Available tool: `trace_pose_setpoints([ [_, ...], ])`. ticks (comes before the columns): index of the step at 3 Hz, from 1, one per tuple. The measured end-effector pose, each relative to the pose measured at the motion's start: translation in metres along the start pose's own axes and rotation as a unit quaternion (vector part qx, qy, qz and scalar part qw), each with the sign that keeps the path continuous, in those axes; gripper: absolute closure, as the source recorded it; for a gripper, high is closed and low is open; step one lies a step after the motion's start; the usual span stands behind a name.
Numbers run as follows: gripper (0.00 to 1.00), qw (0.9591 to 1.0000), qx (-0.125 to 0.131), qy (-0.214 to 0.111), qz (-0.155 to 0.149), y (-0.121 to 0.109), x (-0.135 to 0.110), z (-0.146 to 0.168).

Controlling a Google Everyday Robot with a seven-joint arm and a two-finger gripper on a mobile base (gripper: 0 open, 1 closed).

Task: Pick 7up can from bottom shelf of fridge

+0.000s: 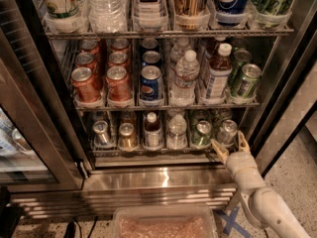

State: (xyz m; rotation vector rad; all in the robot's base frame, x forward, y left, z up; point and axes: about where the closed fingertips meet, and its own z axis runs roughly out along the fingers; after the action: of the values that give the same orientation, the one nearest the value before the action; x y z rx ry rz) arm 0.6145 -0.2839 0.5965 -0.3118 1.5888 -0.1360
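The fridge [44, 108] stands open before me, its wire racks full of drinks. On the bottom shelf [163, 148] a green 7up can [202, 133] stands at the front, second lane from the right, with a silver-topped can [227, 131] to its right. My gripper [228, 140] is open at the shelf's front right corner. It is just in front of and below the rightmost can, slightly right of the 7up can, touching neither. It holds nothing.
The bottom shelf also holds a silver can [101, 132], a gold can [126, 136], a dark bottle [152, 130] and a water bottle [177, 131]. Red cola cans [85, 83] and Pepsi cans [151, 83] stand above. The glass door [20, 133] is at left and a plastic bin [163, 224] below.
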Motion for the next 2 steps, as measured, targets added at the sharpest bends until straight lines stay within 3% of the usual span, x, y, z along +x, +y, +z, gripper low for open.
trace_pose_setpoints([
  [2, 0.31, 0.9999, 0.011, -0.003, 0.004, -0.0064, 0.0040, 0.0209],
])
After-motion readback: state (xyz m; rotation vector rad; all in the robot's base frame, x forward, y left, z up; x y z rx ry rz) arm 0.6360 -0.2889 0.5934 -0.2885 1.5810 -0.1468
